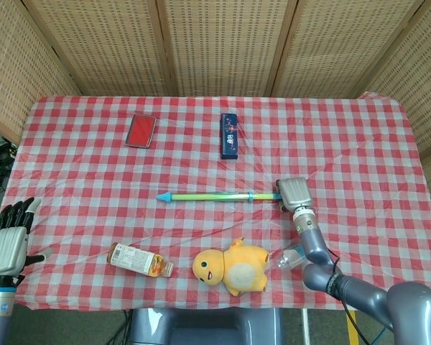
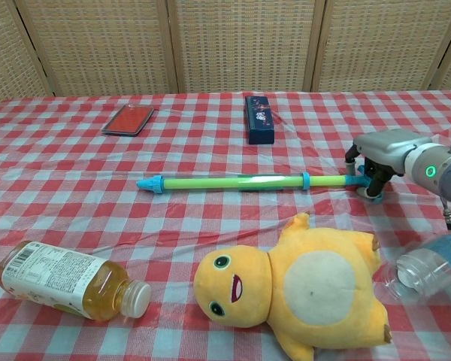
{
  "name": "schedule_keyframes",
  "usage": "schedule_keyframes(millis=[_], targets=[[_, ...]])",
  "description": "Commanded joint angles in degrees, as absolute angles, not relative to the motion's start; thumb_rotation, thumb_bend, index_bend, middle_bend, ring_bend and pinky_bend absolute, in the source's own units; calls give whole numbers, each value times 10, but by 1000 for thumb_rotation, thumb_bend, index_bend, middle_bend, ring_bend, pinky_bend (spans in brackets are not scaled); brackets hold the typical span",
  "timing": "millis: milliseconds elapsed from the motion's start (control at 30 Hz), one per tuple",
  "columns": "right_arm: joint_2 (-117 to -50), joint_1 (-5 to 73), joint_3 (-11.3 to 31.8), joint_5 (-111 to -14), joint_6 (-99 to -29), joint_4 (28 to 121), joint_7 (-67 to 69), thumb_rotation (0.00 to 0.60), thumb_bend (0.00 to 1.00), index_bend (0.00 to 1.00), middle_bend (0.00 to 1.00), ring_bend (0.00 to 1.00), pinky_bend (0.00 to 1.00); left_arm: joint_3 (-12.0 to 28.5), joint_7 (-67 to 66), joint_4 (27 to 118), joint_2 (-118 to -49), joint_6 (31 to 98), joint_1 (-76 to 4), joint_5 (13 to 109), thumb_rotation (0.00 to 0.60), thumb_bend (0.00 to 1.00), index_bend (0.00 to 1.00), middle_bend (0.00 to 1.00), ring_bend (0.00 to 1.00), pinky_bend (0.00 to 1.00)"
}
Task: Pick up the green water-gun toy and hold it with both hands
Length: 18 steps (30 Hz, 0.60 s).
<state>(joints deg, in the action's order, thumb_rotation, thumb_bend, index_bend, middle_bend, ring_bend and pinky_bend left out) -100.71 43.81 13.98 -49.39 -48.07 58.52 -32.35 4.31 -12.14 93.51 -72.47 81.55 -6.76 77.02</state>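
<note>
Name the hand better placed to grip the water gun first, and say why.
Right. The right hand is lowered over the handle end of the green water gun. The left hand hangs off the table's near left edge, far from the toy.

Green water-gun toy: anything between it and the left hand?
Nothing visible blocks it. The left hand sits off the table's near-left corner; the green tube-shaped water-gun toy lies mid-table. The amber plastic drink bottle lies nearer the front edge, below the direct line. The right hand is already at the toy's handle end.
</note>
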Motion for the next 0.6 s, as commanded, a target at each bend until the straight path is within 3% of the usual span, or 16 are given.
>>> schedule_keyframes(millis=[33, 200, 600], targets=[[-1012, 442, 141, -492, -477, 577, -318, 600, 499, 619, 1000, 1000, 769, 44, -122, 935, -726, 814, -68, 767, 600, 67, 0, 0, 0, 0], [-999, 446, 148, -504, -488, 594, -310, 600, 506, 719, 1000, 1000, 769, 48, -123, 937, -726, 811, -70, 759, 600, 71, 0, 0, 0, 0], [-915, 466, 192, -479, -543, 725, -359, 600, 507, 725, 1000, 1000, 769, 72, -130, 977, -695, 804, -85, 745, 600, 71, 0, 0, 0, 0]])
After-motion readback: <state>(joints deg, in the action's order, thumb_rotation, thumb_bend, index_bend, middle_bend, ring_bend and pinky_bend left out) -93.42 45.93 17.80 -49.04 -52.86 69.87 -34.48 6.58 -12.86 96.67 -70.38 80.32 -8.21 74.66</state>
